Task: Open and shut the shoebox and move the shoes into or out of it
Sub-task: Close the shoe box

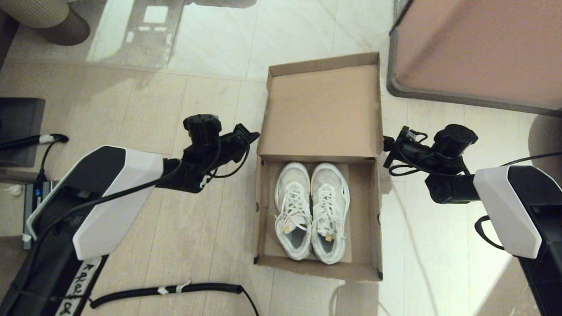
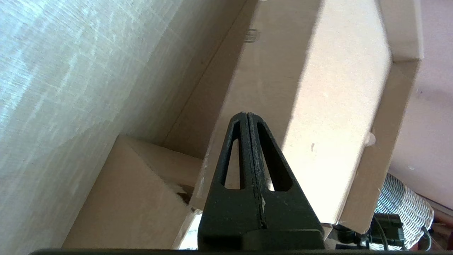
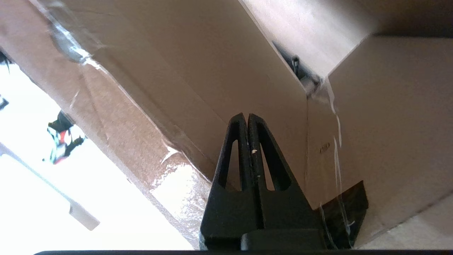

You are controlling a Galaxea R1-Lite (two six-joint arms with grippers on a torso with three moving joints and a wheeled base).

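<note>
Head view shows the left pincer [image 1: 250, 137] and right pincer [image 1: 387, 145], both closed, flanking the raised lid [image 1: 322, 108] of the shoebox [image 1: 365, 268]. Between and just nearer than them, the shoes [image 1: 312, 210] lie side by side inside. Opening looks done; lifting them out or closing remains.

Legible text: none confirmed. Left arm [image 1: 88, 202], lower white casing: a strip of white tape [image 1: 73, 288] bore black handwritten characters, too cramped to be read. Shoebox [image 2: 283, 71], outer cardboard face in the left wrist view: a small printed mark [image 2: 252, 35], not decipherable. No brand name could be made out on the shoes [image 1: 311, 210].
</note>
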